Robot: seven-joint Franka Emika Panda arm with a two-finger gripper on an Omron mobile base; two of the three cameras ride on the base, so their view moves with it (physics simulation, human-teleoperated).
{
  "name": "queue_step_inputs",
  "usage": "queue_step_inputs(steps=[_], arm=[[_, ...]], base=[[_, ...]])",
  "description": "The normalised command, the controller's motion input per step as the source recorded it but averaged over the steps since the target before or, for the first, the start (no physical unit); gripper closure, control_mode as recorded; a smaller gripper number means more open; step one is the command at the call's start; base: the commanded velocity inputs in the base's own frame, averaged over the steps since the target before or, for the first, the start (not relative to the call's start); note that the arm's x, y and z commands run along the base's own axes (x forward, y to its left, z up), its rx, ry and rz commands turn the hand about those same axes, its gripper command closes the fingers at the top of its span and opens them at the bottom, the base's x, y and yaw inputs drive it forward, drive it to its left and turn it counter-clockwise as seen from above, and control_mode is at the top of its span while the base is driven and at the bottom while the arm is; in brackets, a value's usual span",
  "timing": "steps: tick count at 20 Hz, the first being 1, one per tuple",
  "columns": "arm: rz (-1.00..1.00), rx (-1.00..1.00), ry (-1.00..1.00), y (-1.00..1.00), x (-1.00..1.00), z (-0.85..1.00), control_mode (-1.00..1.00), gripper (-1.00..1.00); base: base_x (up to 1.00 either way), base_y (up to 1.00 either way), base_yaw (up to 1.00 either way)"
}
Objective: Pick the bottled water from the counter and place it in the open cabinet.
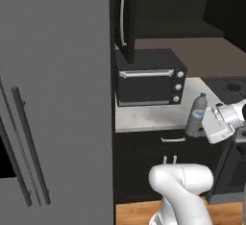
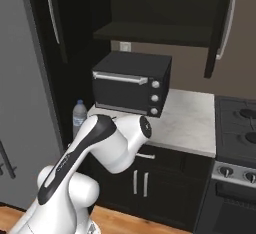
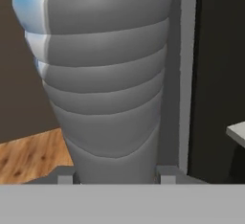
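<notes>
1. The small clear plastic water bottle (image 1: pixel 196 116) with a blue cap and a bluish-grey label band is held a little tilted in the air in front of the white-grey marble table (image 1: pixel 144 116). Its bottom does not touch the table top.
2. The pincer (image 3: pixel 116 174) is closed on the bottle. In the hand view the ribbed clear body of the bottle sits right between the two small light grey tips.
3. The white robot arm (image 2: pixel 102 145) reaches to the bottle from the side.
4. The black microwave (image 1: pixel 150 76) sits on the table just beside the bottle, toward the back.
5. The dark open cabinet (image 2: pixel 165 15) hangs above the microwave. Its dark shelf (image 2: pixel 155 34) is bare, and its door with the long silver bar handle (image 1: pixel 123 16) is swung out.
6. The tall grey fridge (image 1: pixel 55 104) stands on one side of the table.
7. I think the lift up to the shelf comes next.
8. The bottle could slip, because it is smooth and round and the grip looks low on its body.
9. The bottle could bump the top of the microwave or the open door on the way up, because both are close to the path.
10. The bottle could tip over on the shelf if it is let go while it leans.
</notes>
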Motion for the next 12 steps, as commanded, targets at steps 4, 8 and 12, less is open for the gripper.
queue_step_inputs(steps=[4,8,12], arm=[[0.00,0.00,0.00,0.00,0.00,0.00,1.00,1.00],[0.00,0.00,0.00,0.00,0.00,0.00,1.00,1.00],[0.00,0.00,0.00,0.00,0.00,0.00,1.00,1.00]], base=[[0.65,-0.01,-0.03],[0.60,-0.14,0.00],[0.45,-0.34,0.00]])
